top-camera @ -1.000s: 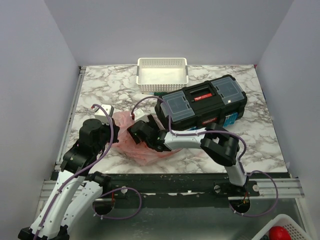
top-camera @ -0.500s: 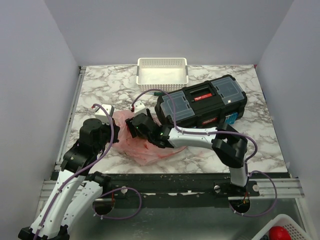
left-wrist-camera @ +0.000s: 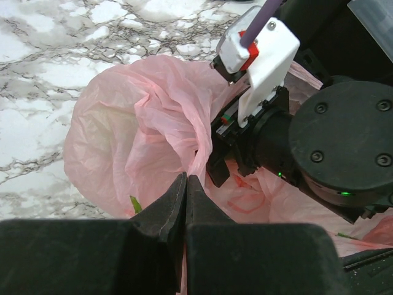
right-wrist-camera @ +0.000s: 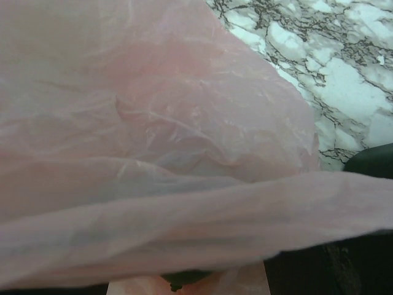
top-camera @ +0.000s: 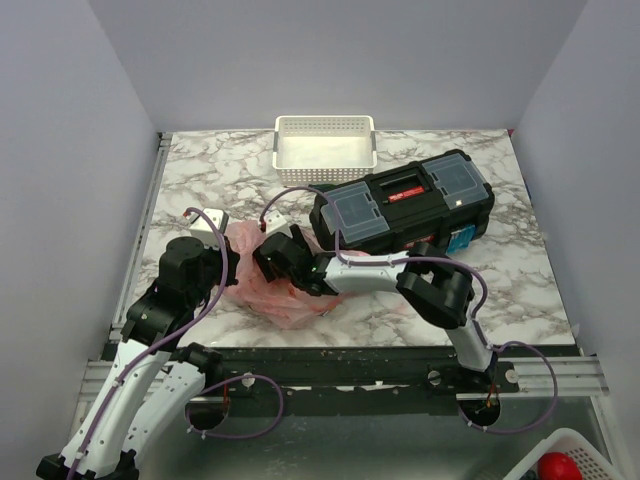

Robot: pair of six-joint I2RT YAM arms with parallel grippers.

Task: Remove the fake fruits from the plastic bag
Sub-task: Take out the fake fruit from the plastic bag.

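Note:
The pink plastic bag point(top-camera: 285, 300) lies crumpled on the marble table in front of the toolbox. My left gripper point(left-wrist-camera: 185, 179) is shut on the rim of the plastic bag point(left-wrist-camera: 141, 123), with pink film pinched between its fingers. My right gripper point(top-camera: 272, 262) reaches into the bag's mouth from the right. Bag film point(right-wrist-camera: 184, 123) fills the right wrist view and hides its jaws. A dark green fake fruit point(right-wrist-camera: 184, 279) peeks out under the film at the bottom edge. I see one other fruit, a red one in a white basket at the front right corner.
A black toolbox point(top-camera: 405, 205) stands right behind the bag, beside my right forearm. A white perforated basket point(top-camera: 325, 140) sits at the back edge. A green-handled tool point(top-camera: 310, 187) lies between them. Grey walls close in the table on three sides.
My right gripper has shifted a little to the left and further into the bag, and its elbow has swung out and back. The left arm keeps its hold and has not moved.

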